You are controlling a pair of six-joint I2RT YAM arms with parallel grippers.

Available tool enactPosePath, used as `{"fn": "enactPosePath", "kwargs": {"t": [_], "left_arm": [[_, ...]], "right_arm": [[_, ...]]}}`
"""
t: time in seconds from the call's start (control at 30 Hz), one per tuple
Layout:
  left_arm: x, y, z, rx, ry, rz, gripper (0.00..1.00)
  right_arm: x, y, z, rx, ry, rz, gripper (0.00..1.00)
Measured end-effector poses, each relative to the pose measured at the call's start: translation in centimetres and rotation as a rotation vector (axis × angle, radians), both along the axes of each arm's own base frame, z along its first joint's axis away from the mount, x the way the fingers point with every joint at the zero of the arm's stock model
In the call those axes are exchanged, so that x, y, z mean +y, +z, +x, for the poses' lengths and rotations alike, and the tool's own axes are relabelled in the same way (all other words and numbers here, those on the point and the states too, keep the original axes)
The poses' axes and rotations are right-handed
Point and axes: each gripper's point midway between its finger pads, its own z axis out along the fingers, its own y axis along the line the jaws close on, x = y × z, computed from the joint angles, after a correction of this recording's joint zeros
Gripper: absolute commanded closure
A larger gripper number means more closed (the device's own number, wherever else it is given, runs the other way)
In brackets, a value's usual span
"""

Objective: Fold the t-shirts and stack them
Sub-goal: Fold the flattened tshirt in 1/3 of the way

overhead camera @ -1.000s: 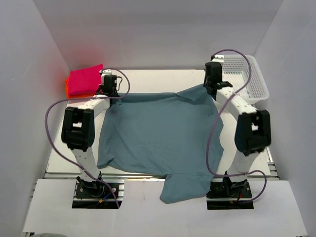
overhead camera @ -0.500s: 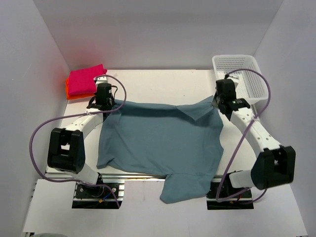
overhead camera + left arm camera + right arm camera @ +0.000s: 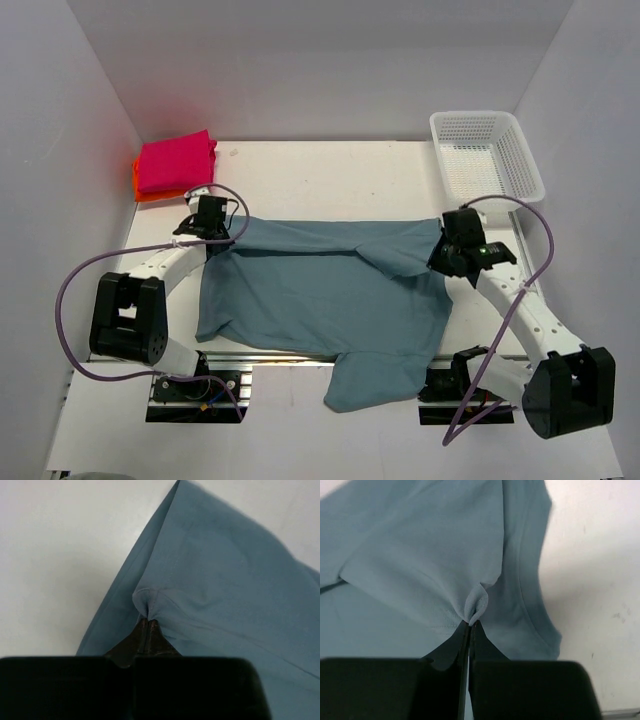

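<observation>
Got the left gripper (image 3: pixel 148 622) pressed together on a little pucker of the teal tee (image 3: pixel 320 300), right at its far-left corner; from the left wrist view, can see the cloth bunched into the fingertips, with a seam running off to the right and bare tabletop (image 3: pixel 320 175) off to the left; same deal with the right gripper (image 3: pixel 470 623), pinching a small fold of that tee at the far-right corner, just beside a curved hem edge; jaws closed flush on both sides.

Looking from the top, seeing the teal tee laid out mostly flat across the middle of the tabletop, between the two arms; far edge drawn fairly straight from one gripper to the other; a flap folded over near the right gripper; near end drooping over the front edge of the tabletop, between the arm bases.

Over in the far-left corner, spotting the pink tee (image 3: pixel 175 160) folded and sitting on top of the orange tee (image 3: pixel 143 188), with only a strip of orange peeking out at the left and near side; both apart from the teal one, though fairly near the left gripper.

Far-right corner: white mesh basket (image 3: pixel 478 116), upright, apart from the teal tee and from the right gripper.
</observation>
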Motion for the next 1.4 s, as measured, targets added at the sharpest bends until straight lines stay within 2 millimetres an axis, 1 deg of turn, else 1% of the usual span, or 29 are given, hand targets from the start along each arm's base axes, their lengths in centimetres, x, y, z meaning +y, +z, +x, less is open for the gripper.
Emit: {"fn": "enactPosePath", "kwargs": {"t": [0.03, 0.07, 0.1, 0.13, 0.17, 0.2, 0.23, 0.27, 0.3, 0.33, 0.4, 0.47, 0.5, 0.57, 0.67, 0.77, 0.8, 0.87, 0.93, 0.97, 1.0, 1.03, 1.07, 1.13, 1.17, 1.2, 1.27, 1.3, 1.4], "left_arm": [[0.1, -0.5, -0.6, 0.023, 0.012, -0.004, 0.80], [0.2, -0.9, -1.2, 0.050, 0.024, -0.008, 0.75], [0.3, -1.2, -1.8, 0.074, 0.042, -0.014, 0.64], [0.5, -1.5, -2.5, 0.098, 0.058, -0.013, 0.37], [0.7, -1.6, -3.1, 0.124, 0.072, -0.005, 0.32], [0.8, -1.7, -3.5, 0.142, 0.092, -0.005, 0.30], [1.1, -1.5, -3.9, 0.165, 0.109, 0.001, 0.18], [1.2, -1.3, -4.0, 0.176, 0.117, 0.007, 0.15], [1.2, -0.8, -3.8, 0.177, 0.128, 0.007, 0.04], [1.2, -0.2, -3.5, 0.171, 0.133, 0.006, 0.00], [1.0, 1.2, -2.4, 0.139, 0.143, -0.008, 0.00], [0.8, 2.4, -1.4, 0.100, 0.141, -0.021, 0.00], [0.6, 3.0, -0.9, 0.077, 0.134, -0.030, 0.00], [-0.1, 3.8, 0.0, 0.034, 0.099, -0.055, 0.00], [-1.9, 4.8, 1.6, -0.031, 0.008, -0.118, 0.00], [-4.2, 5.1, 3.6, -0.081, -0.104, -0.187, 0.00], [-4.9, 4.7, 4.1, -0.080, -0.134, -0.207, 0.00], [-5.9, 3.0, 5.0, -0.043, -0.177, -0.231, 0.00], [-6.6, 0.5, 5.6, 0.017, -0.201, -0.248, 0.00], [-6.7, -1.0, 5.6, 0.055, -0.204, -0.251, 0.00], [-6.8, -2.6, 5.3, 0.097, -0.205, -0.253, 0.00], [-6.7, -4.0, 4.9, 0.138, -0.202, -0.253, 0.00], [-6.7, -4.5, 5.0, 0.146, -0.201, -0.253, 0.00], [-6.8, -3.9, 5.9, 0.120, -0.207, -0.249, 0.00], [-6.6, -4.1, 6.2, 0.123, -0.203, -0.242, 0.00], [-6.5, -4.5, 6.5, 0.133, -0.195, -0.234, 0.00], [-6.2, -4.6, 7.7, 0.130, -0.181, -0.218, 0.00], [-6.1, -4.6, 8.6, 0.126, -0.171, -0.208, 0.00], [-5.6, -4.6, 11.7, 0.093, -0.155, -0.200, 0.00]], "right_arm": [[0.0, -0.7, -0.7, 0.018, -0.008, 0.012, 0.92], [0.0, -1.4, -1.5, 0.038, -0.016, 0.023, 0.89], [0.0, -2.2, -2.3, 0.060, -0.024, 0.029, 0.85], [-0.2, -3.1, -3.2, 0.092, -0.034, 0.031, 0.72], [-0.3, -3.7, -3.9, 0.119, -0.046, 0.031, 0.64], [-0.6, -4.5, -4.7, 0.153, -0.053, 0.020, 0.53], [-0.8, -4.8, -5.2, 0.178, -0.056, 0.012, 0.44], [-0.9, -4.9, -5.4, 0.187, -0.058, 0.005, 0.31], [-1.0, -4.9, -5.4, 0.192, -0.053, -0.006, 0.27], [-1.1, -4.9, -5.4, 0.196, -0.053, -0.016, 0.25], [-1.4, -4.4, -4.9, 0.194, -0.046, -0.040, 0.16], [-1.3, -3.6, -3.9, 0.170, -0.034, -0.052, 0.15], [-1.2, -3.0, -3.1, 0.145, -0.025, -0.053, 0.12], [-0.7, -1.8, -1.5, 0.086, -0.004, -0.042, 0.12], [0.6, -0.9, 1.1, 0.004, 0.041, -0.006, 0.10], [1.7, -1.5, 3.2, -0.016, 0.077, 0.017, 0.10], [2.1, -1.9, 3.8, -0.013, 0.086, 0.023, 0.10], [2.6, -2.9, 5.0, -0.001, 0.096, 0.030, 0.10], [3.0, -4.2, 6.2, 0.023, 0.100, 0.029, 0.10], [3.2, -5.0, 6.8, 0.041, 0.098, 0.026, 0.10], [3.2, -5.5, 7.1, 0.049, 0.098, 0.024, 0.10], [3.3, -6.4, 7.5, 0.071, 0.093, 0.020, 0.10], [3.3, -7.3, 7.8, 0.094, 0.089, 0.018, 0.10], [3.2, -8.9, 8.2, 0.139, 0.081, 0.013, 0.10], [3.0, -9.5, 8.5, 0.159, 0.071, 0.010, 0.10], [3.0, -9.2, 9.2, 0.151, 0.068, 0.017, 0.10], [2.9, -9.3, 11.0, 0.147, 0.054, 0.026, 0.10], [2.8, -9.3, 11.9, 0.151, 0.049, 0.030, 0.10], [2.8, -9.2, 15.7, 0.119, 0.044, 0.047, 0.10]]}}
